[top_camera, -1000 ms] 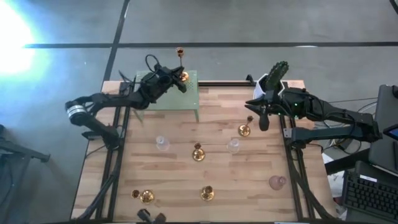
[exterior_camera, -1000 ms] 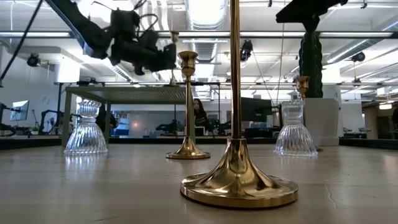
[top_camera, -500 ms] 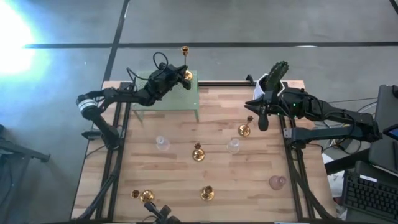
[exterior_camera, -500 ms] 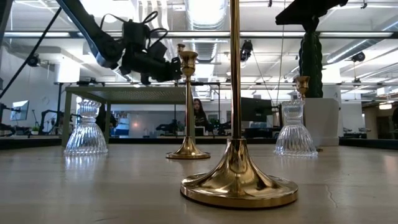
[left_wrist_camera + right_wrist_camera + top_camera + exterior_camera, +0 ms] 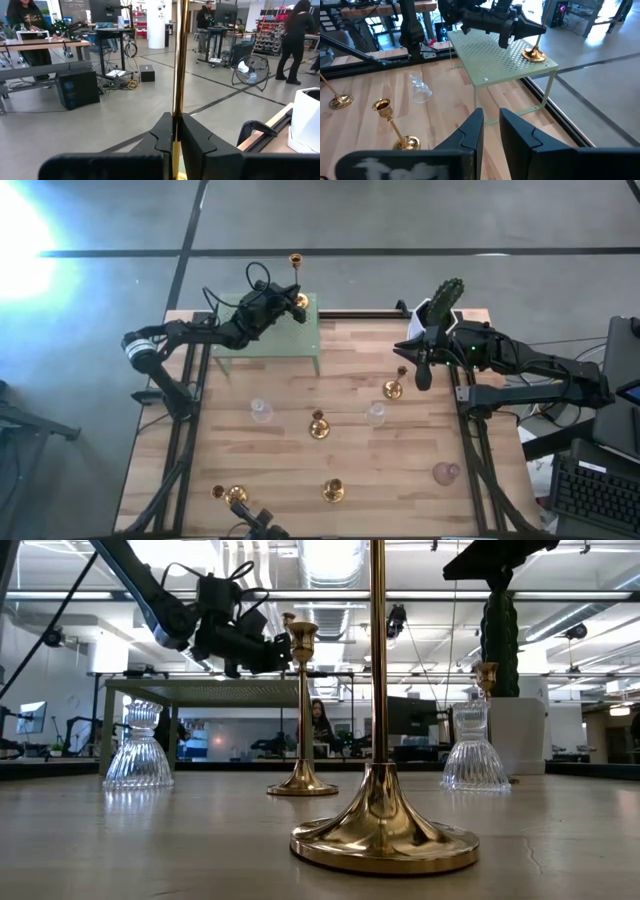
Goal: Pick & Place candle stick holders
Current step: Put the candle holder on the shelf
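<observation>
On the left, the left pincer (image 5: 286, 304) is pinched on the thin stem of a tall gold candlestick (image 5: 296, 280) whose round base sits on the green perforated shelf (image 5: 310, 340) at the tabletop's (image 5: 290, 470) far edge. The stem stands upright, its long axis vertical, and runs straight between the two fingers (image 5: 192, 142) with no gap on either side (so the only free way off it is to spread and back away level). The base looks already planted, so I judge the placing nearly done.

To the right, the right pincer (image 5: 421, 370) hangs above the tabletop with fingers slightly apart, gripping nothing. A shorter gold candlestick (image 5: 393, 389) stands upright just beside and below it, nearer this arm than the other.
</observation>
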### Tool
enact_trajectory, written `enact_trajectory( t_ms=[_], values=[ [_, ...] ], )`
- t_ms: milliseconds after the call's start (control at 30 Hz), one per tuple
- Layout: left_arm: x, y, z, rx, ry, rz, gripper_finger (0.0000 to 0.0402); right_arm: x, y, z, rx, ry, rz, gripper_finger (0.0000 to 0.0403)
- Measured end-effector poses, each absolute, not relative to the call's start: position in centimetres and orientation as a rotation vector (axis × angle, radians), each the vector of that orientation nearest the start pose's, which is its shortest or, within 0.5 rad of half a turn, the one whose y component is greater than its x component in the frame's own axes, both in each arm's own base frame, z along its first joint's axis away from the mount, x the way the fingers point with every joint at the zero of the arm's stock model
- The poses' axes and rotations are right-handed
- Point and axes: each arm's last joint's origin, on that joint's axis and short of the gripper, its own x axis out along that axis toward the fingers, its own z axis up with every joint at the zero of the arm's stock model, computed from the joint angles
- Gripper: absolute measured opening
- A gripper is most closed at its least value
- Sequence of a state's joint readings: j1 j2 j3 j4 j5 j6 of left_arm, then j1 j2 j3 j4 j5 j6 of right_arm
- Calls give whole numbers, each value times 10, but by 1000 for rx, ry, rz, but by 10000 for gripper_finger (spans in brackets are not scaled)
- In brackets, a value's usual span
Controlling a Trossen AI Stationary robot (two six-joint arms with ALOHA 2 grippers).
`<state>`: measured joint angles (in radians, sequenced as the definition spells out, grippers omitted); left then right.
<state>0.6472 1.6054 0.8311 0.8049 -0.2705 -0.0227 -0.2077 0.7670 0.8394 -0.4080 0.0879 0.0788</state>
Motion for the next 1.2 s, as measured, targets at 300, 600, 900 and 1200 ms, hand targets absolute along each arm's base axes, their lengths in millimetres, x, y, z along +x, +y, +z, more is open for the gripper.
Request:
enact_trajectory(
  t_ms=[300,600,900,1200],
  values=[
    [268,212,240,-30,-22,919,27,157,-36,332,98,325,-306,53],
    [267,212,235,-47,25,926,58,157,-36,332,98,326,-305,61],
    [263,209,239,-100,46,942,79,157,-35,332,100,329,-300,54],
    [241,190,272,-137,72,873,153,157,-35,332,100,331,-297,52]
  ],
)
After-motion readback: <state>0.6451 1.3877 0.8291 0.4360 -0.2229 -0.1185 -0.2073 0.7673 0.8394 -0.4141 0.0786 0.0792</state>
